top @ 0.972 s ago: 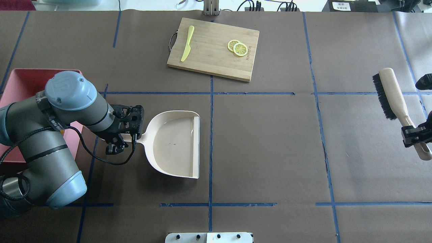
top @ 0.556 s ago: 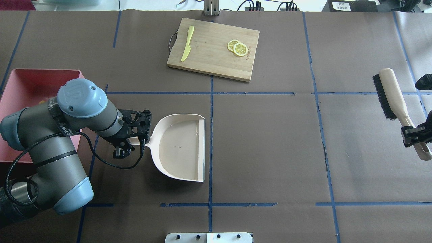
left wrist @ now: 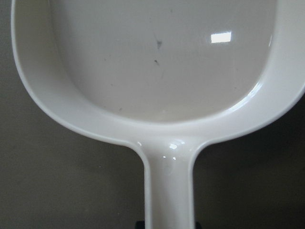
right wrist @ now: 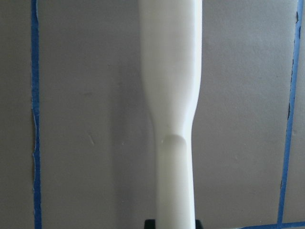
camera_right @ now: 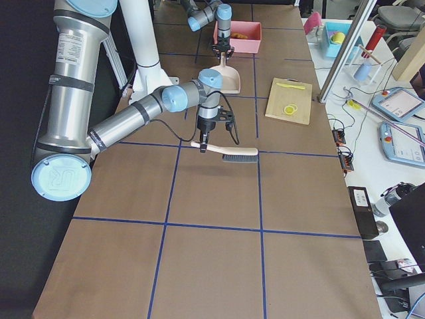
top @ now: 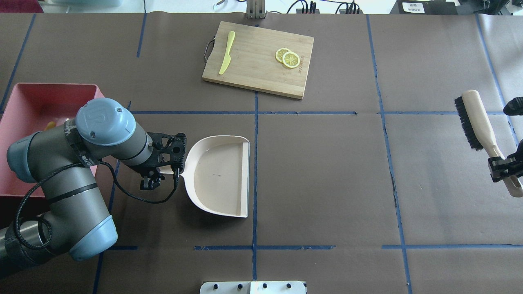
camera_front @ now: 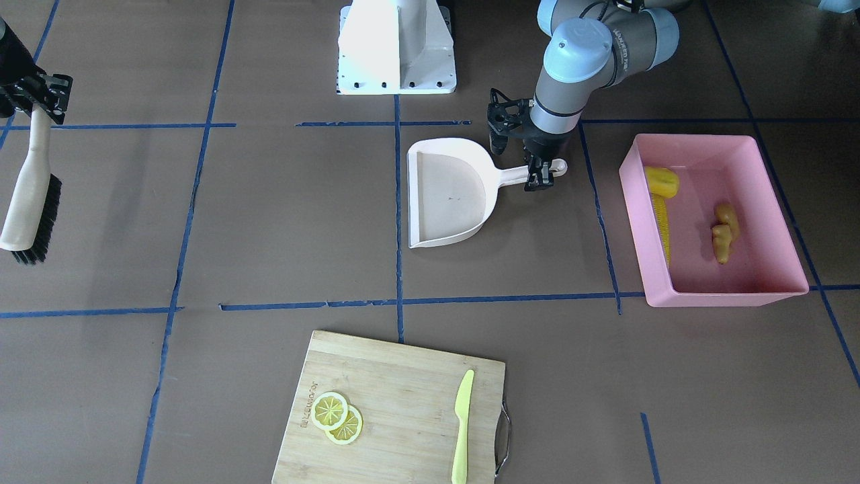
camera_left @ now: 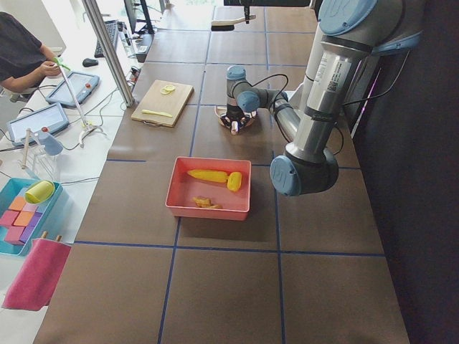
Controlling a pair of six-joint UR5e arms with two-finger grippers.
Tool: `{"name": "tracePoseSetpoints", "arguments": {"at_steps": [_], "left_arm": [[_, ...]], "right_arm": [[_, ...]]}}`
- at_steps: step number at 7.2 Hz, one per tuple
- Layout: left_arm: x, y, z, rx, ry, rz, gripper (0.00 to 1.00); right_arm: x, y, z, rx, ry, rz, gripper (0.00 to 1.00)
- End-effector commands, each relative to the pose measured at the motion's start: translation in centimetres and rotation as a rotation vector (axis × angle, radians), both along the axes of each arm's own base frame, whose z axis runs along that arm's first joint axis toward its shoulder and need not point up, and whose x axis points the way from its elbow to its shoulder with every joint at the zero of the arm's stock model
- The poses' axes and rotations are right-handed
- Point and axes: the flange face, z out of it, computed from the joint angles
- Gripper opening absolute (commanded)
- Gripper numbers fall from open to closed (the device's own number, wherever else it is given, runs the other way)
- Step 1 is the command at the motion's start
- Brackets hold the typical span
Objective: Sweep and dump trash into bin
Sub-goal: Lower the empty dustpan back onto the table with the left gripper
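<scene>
A brown paper-covered worktop (top: pixel 327 183), marked into squares with blue tape, carries everything here. The long corn cob (camera_front: pixel 662 216), the potato-like lump (camera_front: pixel 662 180) and the ginger root (camera_front: pixel 723 233) all lie inside the pink bin (camera_front: pixel 732 293). The bin stands at the worktop's left end, about midway between the robot's edge and the far edge. The cob runs along the wall nearer the centre, with the lump touching one end of it, and the root lies apart in the middle of the floor.

Just beside the bin, toward the centre, the left gripper (camera_front: pixel 541 172) has its jaws clamped on the handle of the cream dustpan (top: pixel 220 175). The pan is empty and level, and its open lip faces the right end. A shadow beneath it suggests it hangs low, but I cannot tell whether it touches the paper.

Near the right end, the right gripper (top: pixel 505 167) has its jaws closed on the handle of a brush (top: pixel 476 118), which is held above the surface. At the far edge sits a cutting board (top: pixel 261 77) with two lemon slices (top: pixel 288 58) and a green knife (top: pixel 226 53).

Sweeping and dumping look done, and the step in hand seems to be putting the tools away. The next move likely calls for lowering the pan flat and then parting the jaws. The brush would need the same.
</scene>
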Motion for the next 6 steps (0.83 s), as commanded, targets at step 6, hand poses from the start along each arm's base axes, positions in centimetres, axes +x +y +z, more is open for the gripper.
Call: {"name": "tracePoseSetpoints", "arguments": {"at_steps": [6], "left_arm": [[-9.9,-3.2,0.0,0.015,0.015,-0.147,1.00]], "right_arm": [[1.7,3.8,10.2,-0.033,-0.090,-0.027,0.08]]}}
